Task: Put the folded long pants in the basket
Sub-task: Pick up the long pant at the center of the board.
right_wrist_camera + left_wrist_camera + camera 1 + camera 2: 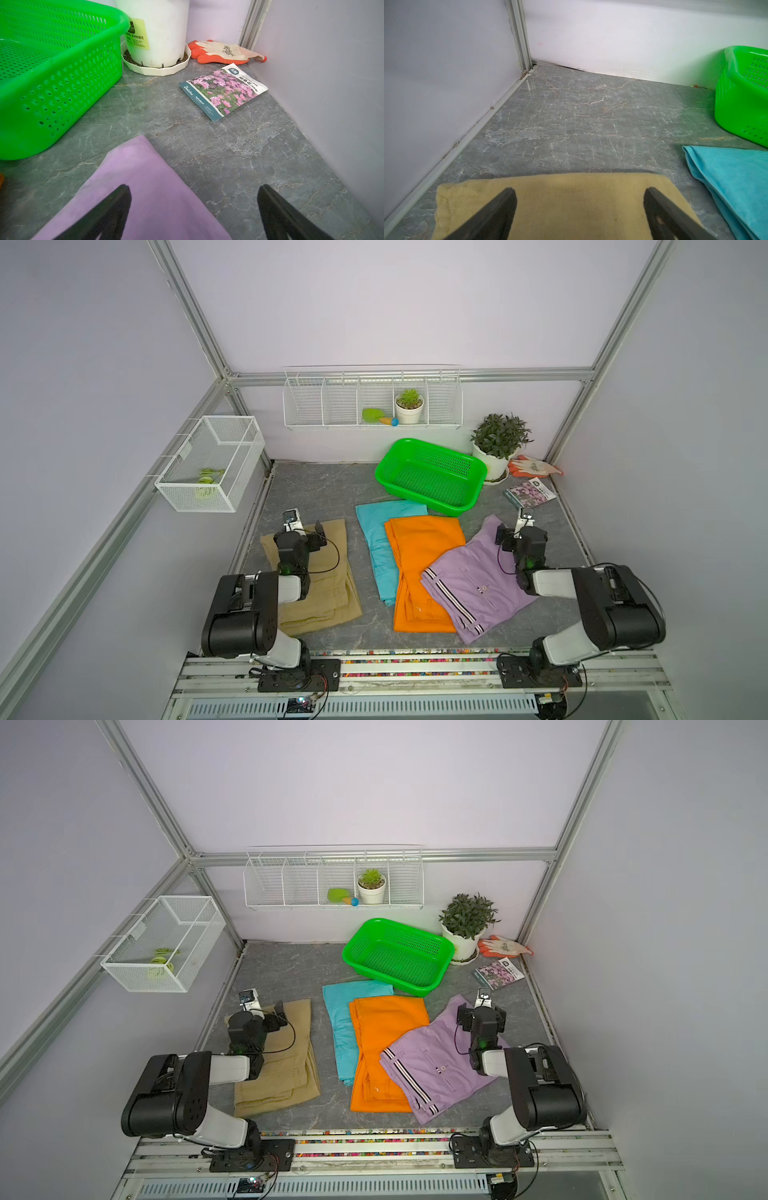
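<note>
tan pants (328, 593): flat on the grey tabletop (316, 489) over on the left, well apart from the basket
teal pants (374, 539): in the middle, far end just beside the basket's front wall, one long edge tucked under the orange pair
orange pants (419, 568): lying over the teal edge, overlapped in turn by the lilac pair
lilac pants (473, 589): on the right, striped waistband toward the robot, draped partly on the orange
basket (432, 479): bright green, at the back near the wall, totally empty
left gripper (580, 190): spread wide over the far end of the tan pair, gripping nothing
right gripper (193, 187): same deal, spread wide above the far corner of the lilac pair, gripping nothing
progress: basically zero, none of the four pairs in, no pick begun
left to do: grab, carry, drop, four times over by the look of it; lilac probably easiest first, being on top
neighbours: potted plant (500, 435), glove (220, 52) and seed packet (223, 91) off to the basket's right, not part of the job
</note>
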